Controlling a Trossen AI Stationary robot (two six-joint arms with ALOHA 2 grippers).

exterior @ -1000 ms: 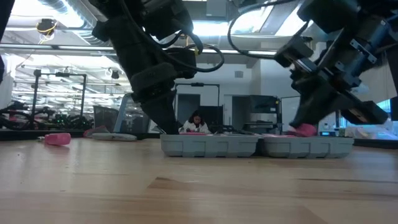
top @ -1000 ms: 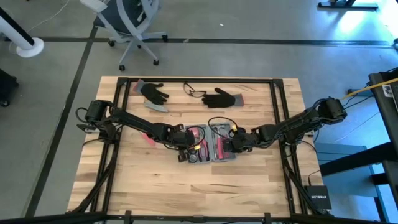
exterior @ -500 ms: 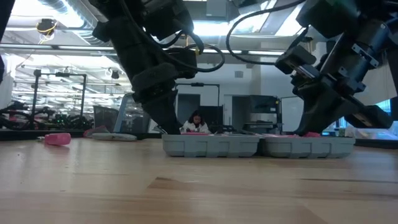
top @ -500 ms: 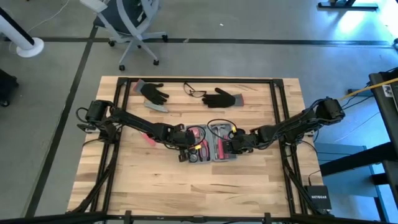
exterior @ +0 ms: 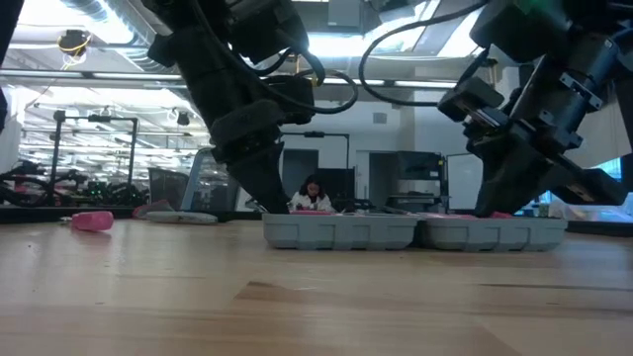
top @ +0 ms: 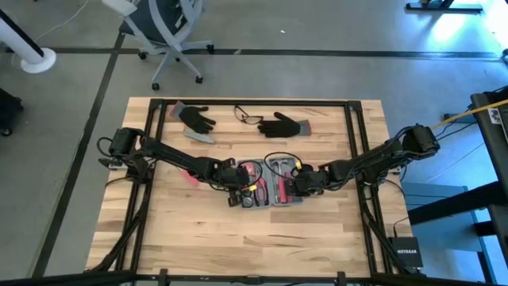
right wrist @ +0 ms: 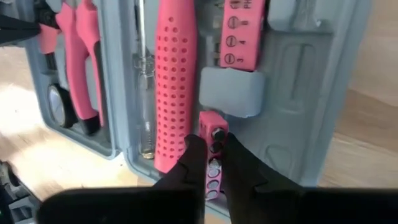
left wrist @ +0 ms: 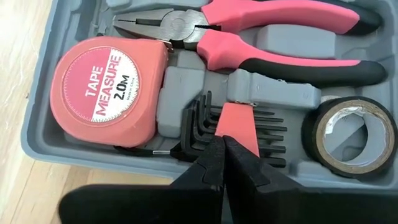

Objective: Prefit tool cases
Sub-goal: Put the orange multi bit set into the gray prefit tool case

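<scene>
The grey-blue tool case (top: 266, 184) lies open and flat mid-table, both halves up; in the low view it is a low grey tray (exterior: 415, 232). Its left half holds a tape measure (left wrist: 102, 90), pink-handled pliers (left wrist: 273, 37), black tape (left wrist: 348, 134) and a hex key set (left wrist: 239, 124). My left gripper (top: 238, 189) is over that half, shut (left wrist: 222, 142). My right gripper (top: 295, 187) is over the right half, opening at a pink bit holder (right wrist: 213, 149) beside a pink perforated handle (right wrist: 174, 81). My left gripper's shut fingertips (left wrist: 214, 149) meet the near end of the hex key set's pink holder (left wrist: 235, 121), coming slanting from above. The set lies in its slot in the case's left half. My right gripper has the pink bit holder's end (right wrist: 216, 132) between its two fingers (right wrist: 193, 158), which lie along the strip, coming from above. The holder sits low in the right half, below a grey moulded block (right wrist: 231, 92).
Two black gloves (top: 197, 119) (top: 284, 125) and safety glasses (top: 248, 117) lie near the table's far edge. A loose pink piece (top: 189, 176) lies left of the case, also in the low view (exterior: 91, 221). A person (exterior: 312, 193) sits far behind the table.
My right gripper has gone down with the pink bit holder, which showed above the case's rim a second ago and now sits down inside the right half. My left gripper has kept its place over the left half.
</scene>
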